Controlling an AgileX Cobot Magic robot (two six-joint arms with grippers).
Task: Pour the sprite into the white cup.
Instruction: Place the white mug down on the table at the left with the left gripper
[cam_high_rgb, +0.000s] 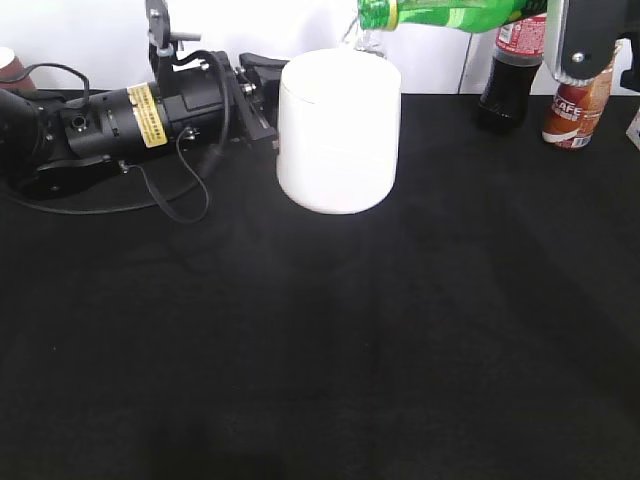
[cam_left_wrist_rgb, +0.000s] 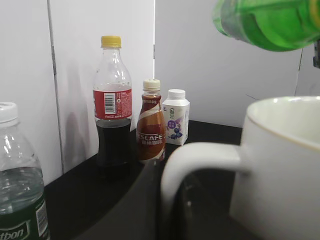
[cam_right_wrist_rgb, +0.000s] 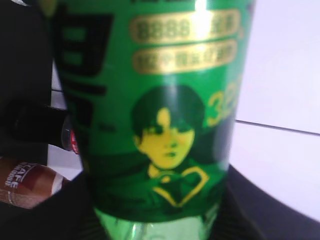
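The white cup (cam_high_rgb: 338, 140) is held upright well above the black table, left of centre at the back. The sprite (cam_high_rgb: 450, 14) is tipped almost level at the top of the exterior view, its open mouth just above the cup's rim, with a thin clear stream falling in. My left gripper (cam_high_rgb: 262, 95) is raised beside the cup on its left; in the left wrist view its dark fingers (cam_left_wrist_rgb: 170, 200) are closed round the cup's loop handle (cam_left_wrist_rgb: 200, 155). My right gripper (cam_high_rgb: 575, 40) is shut on the sprite, whose green label (cam_right_wrist_rgb: 150, 100) fills the right wrist view.
A cola bottle (cam_high_rgb: 510, 70) and a brown Nescafe bottle (cam_high_rgb: 578, 105) stand at the back right. A small milk carton (cam_left_wrist_rgb: 176, 117) and a clear water bottle (cam_left_wrist_rgb: 17, 190) show in the left wrist view. The left arm's black cable (cam_high_rgb: 180, 190) hangs in loops above the table.
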